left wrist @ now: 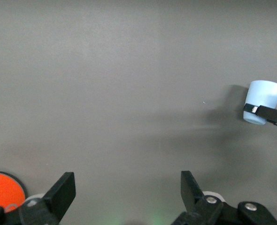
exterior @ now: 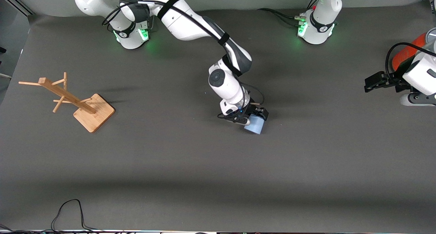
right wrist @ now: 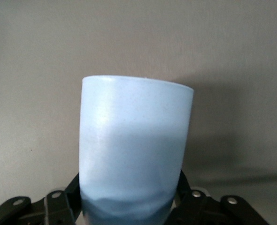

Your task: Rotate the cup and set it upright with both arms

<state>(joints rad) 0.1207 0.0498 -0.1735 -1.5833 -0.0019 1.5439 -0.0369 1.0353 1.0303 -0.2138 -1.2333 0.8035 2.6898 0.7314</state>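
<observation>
The pale-blue cup (exterior: 254, 126) is near the middle of the table, held sideways in my right gripper (exterior: 255, 117), which is shut on it. In the right wrist view the cup (right wrist: 136, 150) fills the space between the black fingers (right wrist: 58, 206) and sticks out away from the wrist. I cannot tell whether it touches the table. In the left wrist view the cup (left wrist: 264, 98) shows small, with a right finger (left wrist: 265, 112) across it. My left gripper (exterior: 371, 83) waits at the left arm's end of the table, open and empty (left wrist: 126, 192).
A wooden peg rack (exterior: 80, 103) on a square base stands toward the right arm's end. An orange-red cylinder (exterior: 405, 51) sits by the left arm, and also shows in the left wrist view (left wrist: 4, 190). A black cable (exterior: 68, 210) lies at the table's front edge.
</observation>
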